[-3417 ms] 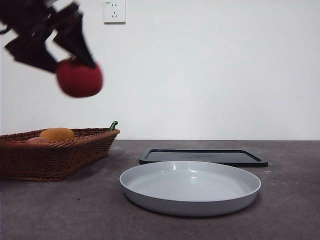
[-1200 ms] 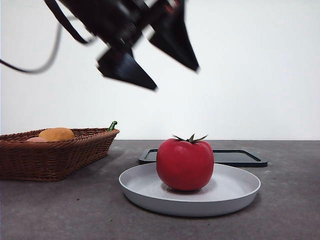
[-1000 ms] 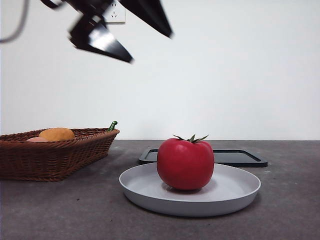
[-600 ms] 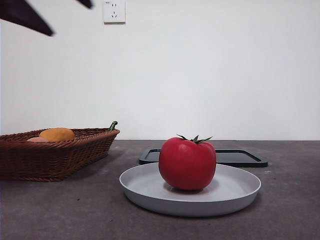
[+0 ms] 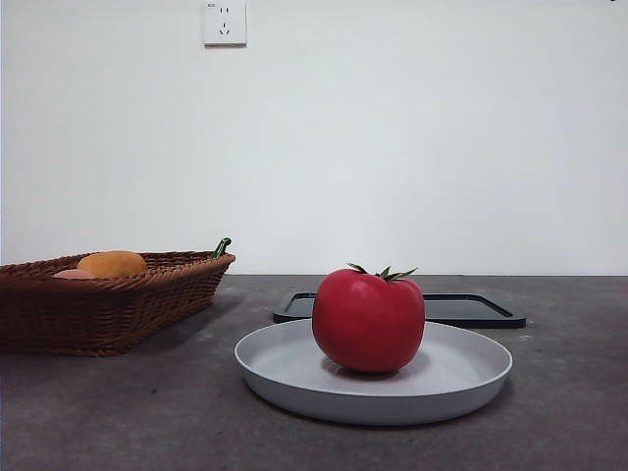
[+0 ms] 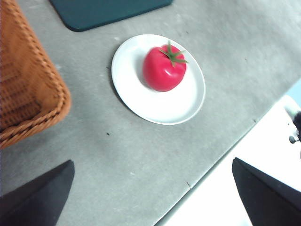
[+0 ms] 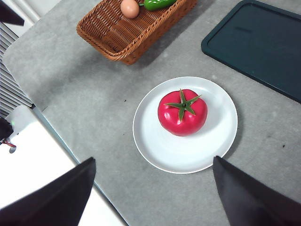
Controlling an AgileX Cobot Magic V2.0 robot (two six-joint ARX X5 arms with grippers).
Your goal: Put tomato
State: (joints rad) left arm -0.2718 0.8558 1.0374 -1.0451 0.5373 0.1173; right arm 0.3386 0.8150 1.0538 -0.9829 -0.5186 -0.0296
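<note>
The glossy red tomato with its green stem up stands upright on the white plate in the middle of the table. It also shows in the left wrist view and the right wrist view. My left gripper is open and empty, high above the table's front edge, well away from the tomato. My right gripper is open and empty, high up to the right of the plate. Neither gripper shows in the front view.
A wicker basket at the left holds an orange fruit, a pale pink egg and a green pepper. A dark flat tray lies behind the plate. The table's front edge is near the plate.
The arm that left the tomato on the plate has risen up and to the left, out of the front view. The tomato has rocked slightly to the right on the plate.
</note>
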